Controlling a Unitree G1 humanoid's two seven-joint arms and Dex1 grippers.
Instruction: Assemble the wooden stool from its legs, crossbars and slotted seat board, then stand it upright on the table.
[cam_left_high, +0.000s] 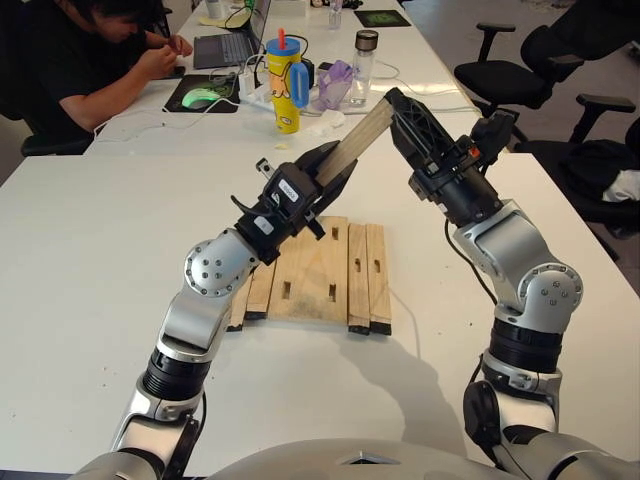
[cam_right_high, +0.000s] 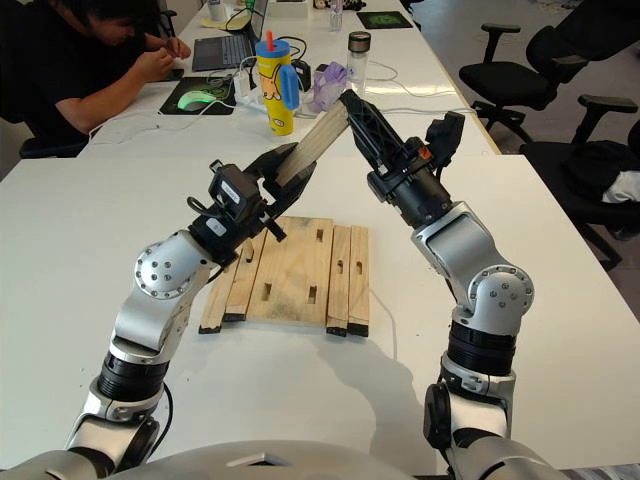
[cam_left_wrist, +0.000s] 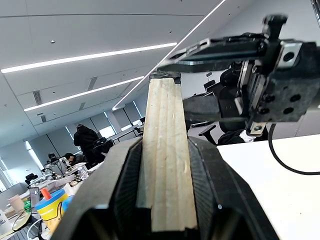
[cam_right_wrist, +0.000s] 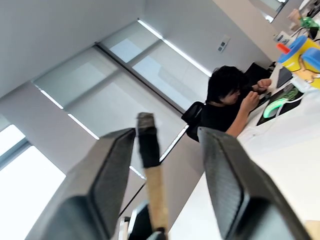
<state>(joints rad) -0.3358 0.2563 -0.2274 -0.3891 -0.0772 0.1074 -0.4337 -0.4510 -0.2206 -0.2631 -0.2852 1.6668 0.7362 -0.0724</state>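
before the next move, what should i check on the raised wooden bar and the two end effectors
1. Left end effector clamped on the pale wooden bar with a black cap: ok.
2. Right end effector straddling the capped end: ok.
3. Right end effector closed on the bar: not ok, gaps on both sides.
4. Bar held clear of the white table: ok.
5. Pale wooden slotted seat board lying flat, slots showing: ok.
6. Which slot this bar fits: cannot tell.

Lower end of wooden leg buried inside left pincer, seat board's far-left corner behind it
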